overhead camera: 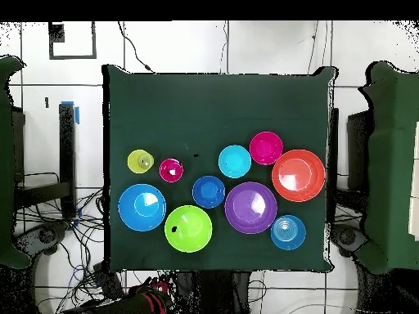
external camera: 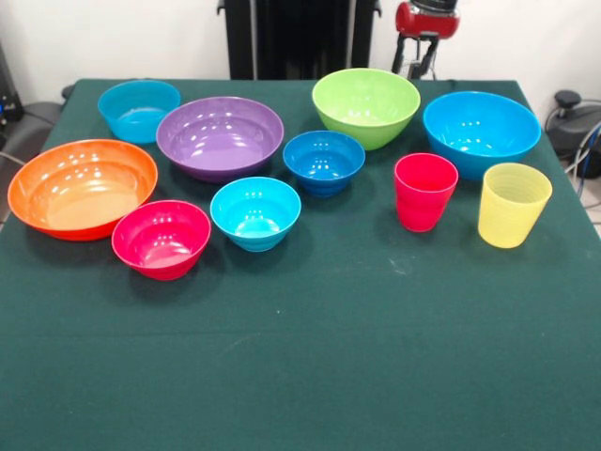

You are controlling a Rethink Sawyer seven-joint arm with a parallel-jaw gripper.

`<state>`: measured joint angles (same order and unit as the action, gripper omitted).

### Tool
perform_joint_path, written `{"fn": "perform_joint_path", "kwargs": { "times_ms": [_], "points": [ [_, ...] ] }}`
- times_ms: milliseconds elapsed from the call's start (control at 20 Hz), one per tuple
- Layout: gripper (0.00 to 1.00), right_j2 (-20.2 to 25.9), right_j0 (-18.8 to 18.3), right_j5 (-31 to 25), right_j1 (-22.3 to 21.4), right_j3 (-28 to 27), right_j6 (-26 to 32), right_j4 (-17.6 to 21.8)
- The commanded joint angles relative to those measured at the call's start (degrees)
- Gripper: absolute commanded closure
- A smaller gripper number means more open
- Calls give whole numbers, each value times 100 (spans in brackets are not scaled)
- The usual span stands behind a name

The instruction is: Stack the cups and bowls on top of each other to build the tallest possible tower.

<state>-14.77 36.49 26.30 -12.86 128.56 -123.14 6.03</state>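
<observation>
Gripper [external camera: 420, 64] sits withdrawn at the far edge; you cannot tell its state. Your ribbed translucent yellow plastic cup [external camera: 513, 204] stands upright at the right, mouth up, long axis vertical, beside the red-pink plastic cup [external camera: 424, 191]. Judged light, stiff, slippery: pinch one rim wall.

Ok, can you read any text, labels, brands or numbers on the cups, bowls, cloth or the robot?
None readable.
Bowls and cups: plain, no print visible.
Green cloth: blank.
Robot's hand: no marking readable, and its state cannot be made out.
</observation>
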Motion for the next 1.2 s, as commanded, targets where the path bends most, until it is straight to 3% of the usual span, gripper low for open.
{"fn": "perform_joint_path", "kwargs": {
  "times_ms": [50, 800, 1200],
  "points": [
    [0, 308, -38, -91, 414, -626, -388, 115],
    [0, 320, -23, -73, 433, -650, -429, 63],
    [0, 404, -71, -322, 49, -430, -436, 130]
  ]
}}
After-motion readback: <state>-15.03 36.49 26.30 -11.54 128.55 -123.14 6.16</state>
